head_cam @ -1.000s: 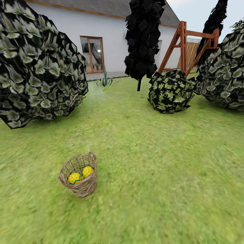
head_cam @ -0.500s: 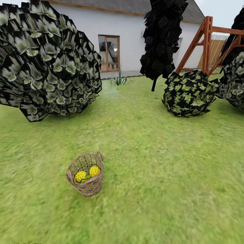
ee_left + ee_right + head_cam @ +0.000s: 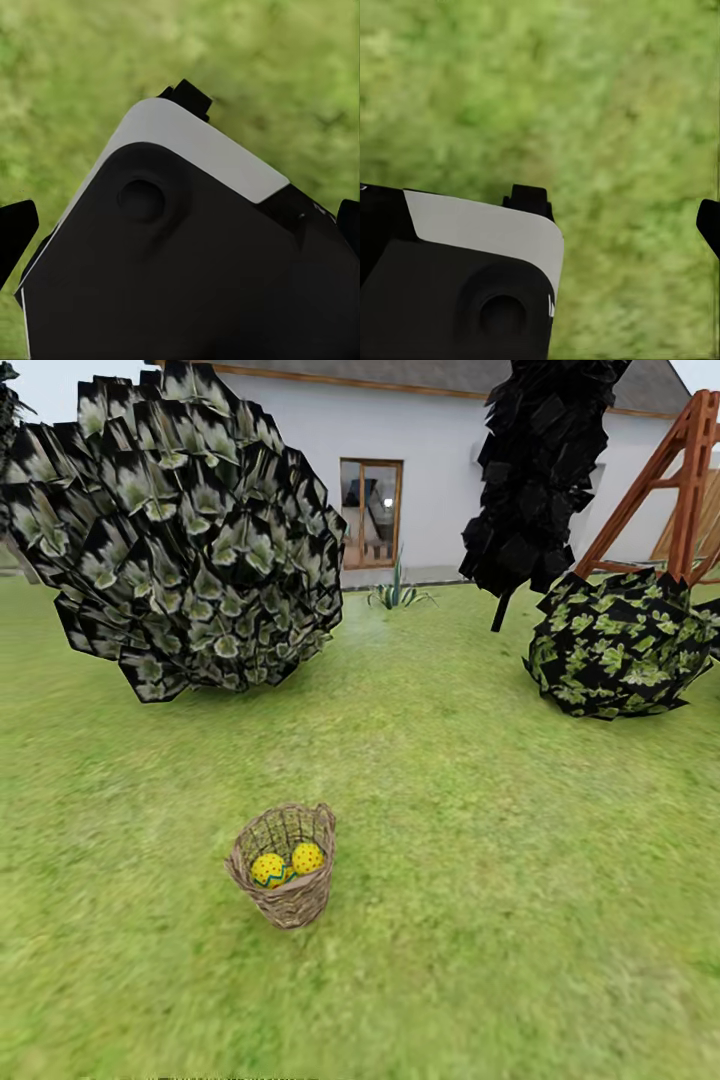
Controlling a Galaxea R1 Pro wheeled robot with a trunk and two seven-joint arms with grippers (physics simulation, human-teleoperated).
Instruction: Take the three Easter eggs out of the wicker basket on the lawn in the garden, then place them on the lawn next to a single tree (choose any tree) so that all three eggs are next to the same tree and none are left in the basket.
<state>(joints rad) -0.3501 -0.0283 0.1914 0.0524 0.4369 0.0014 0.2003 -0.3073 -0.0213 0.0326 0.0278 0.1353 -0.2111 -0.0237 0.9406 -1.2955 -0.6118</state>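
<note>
wicker basket (image 3: 284,868) stands upright on the lawn (image 3: 500,840), and two of the easter eggs (image 3: 268,869) show inside it, yellow with dots, lying side by side against the near wall; a third egg i cannot make out, maybe it is hidden under them or behind the rim. nothing touches the basket, so i judge that the robot is only on approach and no egg is taken yet. both arms seem held low and tucked, because each wrist camera looks down past a part of the robot's dark and white body to blurry grass. in the left wrist view two dark fingertips (image 3: 16,231) sit at opposite edges, well apart, so the left claw looks spread and empty. in the right wrist view one fingertip (image 3: 709,222) shows at the edge and i cannot tell if that claw is spread or pressed together. the basket is well ahead of both claws. a leafy canopy (image 3: 185,535) with pale spots stands far beyond the basket; its trunk is hidden.
</note>
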